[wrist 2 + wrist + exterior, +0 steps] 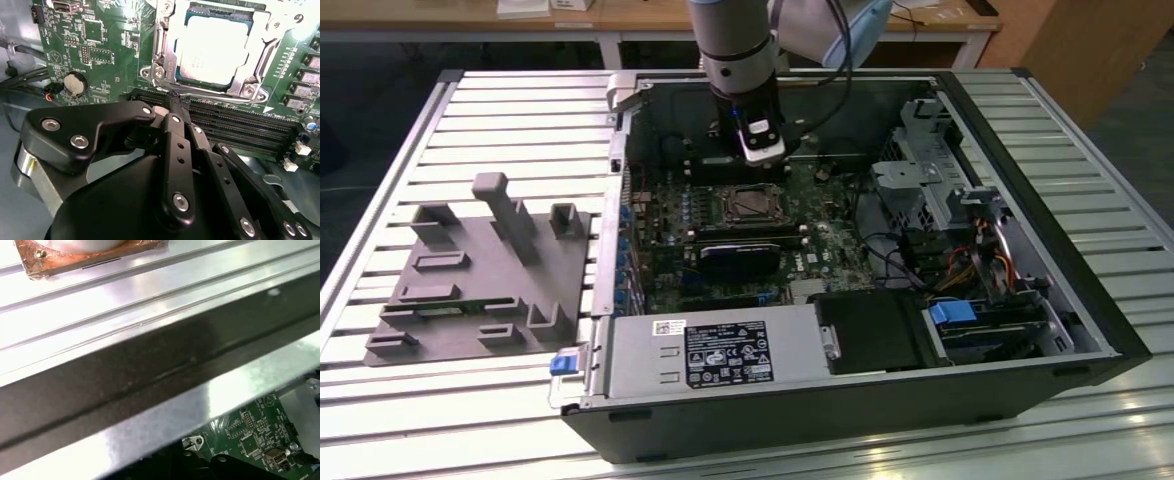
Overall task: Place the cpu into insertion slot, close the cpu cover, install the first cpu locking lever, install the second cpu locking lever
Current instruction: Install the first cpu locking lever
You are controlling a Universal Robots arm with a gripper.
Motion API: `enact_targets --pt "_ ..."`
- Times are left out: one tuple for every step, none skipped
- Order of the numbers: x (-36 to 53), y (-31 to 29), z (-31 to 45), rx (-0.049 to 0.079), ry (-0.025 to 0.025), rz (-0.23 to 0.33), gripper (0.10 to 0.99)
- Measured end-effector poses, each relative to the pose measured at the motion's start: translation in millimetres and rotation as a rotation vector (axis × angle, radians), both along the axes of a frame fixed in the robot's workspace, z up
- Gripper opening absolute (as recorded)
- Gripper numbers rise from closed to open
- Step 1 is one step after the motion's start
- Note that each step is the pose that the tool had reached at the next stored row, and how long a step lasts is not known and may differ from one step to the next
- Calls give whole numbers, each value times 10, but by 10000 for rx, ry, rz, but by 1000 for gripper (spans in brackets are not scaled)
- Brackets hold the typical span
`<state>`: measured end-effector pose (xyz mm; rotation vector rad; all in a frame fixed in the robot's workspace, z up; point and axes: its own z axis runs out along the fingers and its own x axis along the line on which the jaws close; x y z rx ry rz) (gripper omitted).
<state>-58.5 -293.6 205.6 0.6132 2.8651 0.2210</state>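
An open black computer case (1014, 390) lies on a ribbed silver metal bench (520, 110), wooden desks behind. The flat silver-grey square cpu (212, 47) sits in the silver-rimmed insertion slot (165, 65) under the thin silver cpu cover (260, 30). The black hand (176, 102), fingers pinched together and holding nothing, hovers just beside the slot.

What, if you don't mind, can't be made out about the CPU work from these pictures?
- Locking levers: second wrist view; thin, partly behind the gripper, latched or not unclear.
- Insertion slot: covered by the cpu and cpu cover.
- Socket in the exterior view: too small, arm overhead.
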Motion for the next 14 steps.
enact_targets --pt "0 0 0 1 0 0 102" --pt "0 0 0 0 0 0 102" --pt "0 0 1 -1 1 0 102" --pt "0 0 1 -1 8 1 102" --pt "2 0 0 -7 79 2 102" --pt "6 0 -1 -21 213 1 102" --pt "10 0 -3 -40 360 0 102" --pt "15 0 -5 -73 501 0 102" --pt "20 0 -7 -114 619 0 102" --pt "24 -1 -7 -171 721 -2 102" --pt "25 -1 -8 -238 782 -5 102" --pt "25 -1 -8 -315 811 -9 102" --pt "25 -1 -9 -388 823 -11 102" --pt "26 -3 -10 -452 827 -12 102"
